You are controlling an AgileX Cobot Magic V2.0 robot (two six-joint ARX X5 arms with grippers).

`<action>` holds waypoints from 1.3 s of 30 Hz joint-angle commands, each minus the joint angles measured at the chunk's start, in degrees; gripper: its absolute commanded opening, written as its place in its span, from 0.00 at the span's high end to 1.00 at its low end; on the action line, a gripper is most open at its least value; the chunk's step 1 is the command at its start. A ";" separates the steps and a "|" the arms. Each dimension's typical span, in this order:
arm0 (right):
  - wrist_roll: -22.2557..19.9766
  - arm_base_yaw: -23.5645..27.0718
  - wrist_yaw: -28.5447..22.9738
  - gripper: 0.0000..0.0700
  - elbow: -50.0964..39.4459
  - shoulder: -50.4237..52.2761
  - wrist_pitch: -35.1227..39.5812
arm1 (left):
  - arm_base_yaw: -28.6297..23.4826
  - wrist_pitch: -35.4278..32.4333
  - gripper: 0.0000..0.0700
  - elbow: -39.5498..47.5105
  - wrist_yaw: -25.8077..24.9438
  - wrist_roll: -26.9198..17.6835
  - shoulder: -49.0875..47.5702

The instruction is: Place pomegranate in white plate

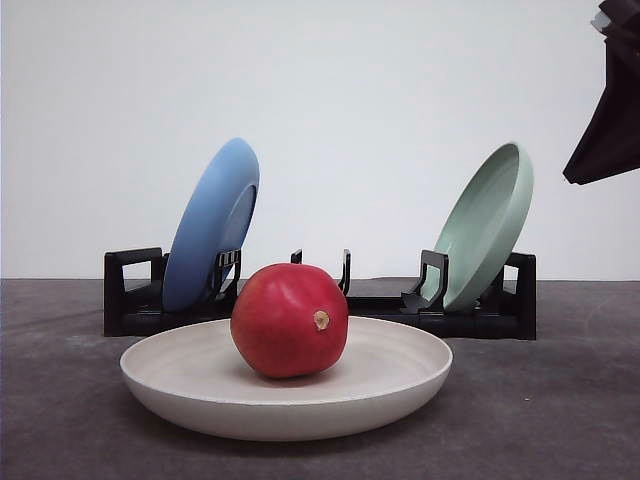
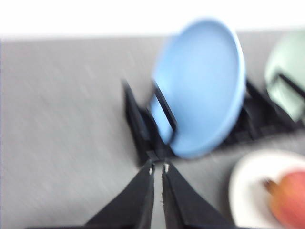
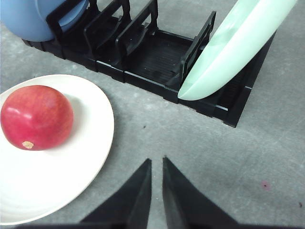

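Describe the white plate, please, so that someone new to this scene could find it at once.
Start at the black dish rack across the grey table; a blue plate and a pale green plate lean on edge in it. The white plate lies flat just in front. Unlike the other two, it is cream and holds the red pomegranate.

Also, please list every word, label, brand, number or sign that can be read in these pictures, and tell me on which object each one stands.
There are none to read.
Round glossy red pomegranate: no sticker or label on the side that shows.
Wide matte off-white plate: plain.
Tilted blue plate and tilted pale green plate: plain.
Black plastic dish rack: no marking visible.
The left wrist view is blurred, but no text shows there.
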State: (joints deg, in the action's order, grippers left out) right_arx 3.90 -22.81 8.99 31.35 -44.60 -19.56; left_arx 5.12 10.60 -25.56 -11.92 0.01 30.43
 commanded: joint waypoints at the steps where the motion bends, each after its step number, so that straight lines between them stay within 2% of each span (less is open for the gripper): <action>1: 0.37 -0.24 -0.04 0.95 0.36 -0.17 0.32 | -1.18 -1.30 0.99 2.43 1.17 -0.39 -2.55; 8: 0.37 -0.24 -0.04 0.95 0.35 -0.17 0.32 | -6.81 1.59 0.98 10.19 9.02 1.15 -13.55; 12: 0.39 -0.24 -0.04 0.95 0.35 -0.17 0.32 | -8.62 2.71 0.98 13.44 9.31 1.11 -18.40; 24: 0.39 -0.24 -0.04 0.95 0.35 -0.17 0.32 | -8.74 6.20 0.98 20.76 9.63 0.89 -30.14; 39: 0.38 -0.24 -0.04 0.95 0.36 -0.17 0.52 | -5.35 4.77 0.98 23.07 10.03 1.10 -30.22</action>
State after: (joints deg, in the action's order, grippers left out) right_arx 3.90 -22.81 8.99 31.35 -44.60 -19.49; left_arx -0.25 15.81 -3.15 -1.83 0.91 0.25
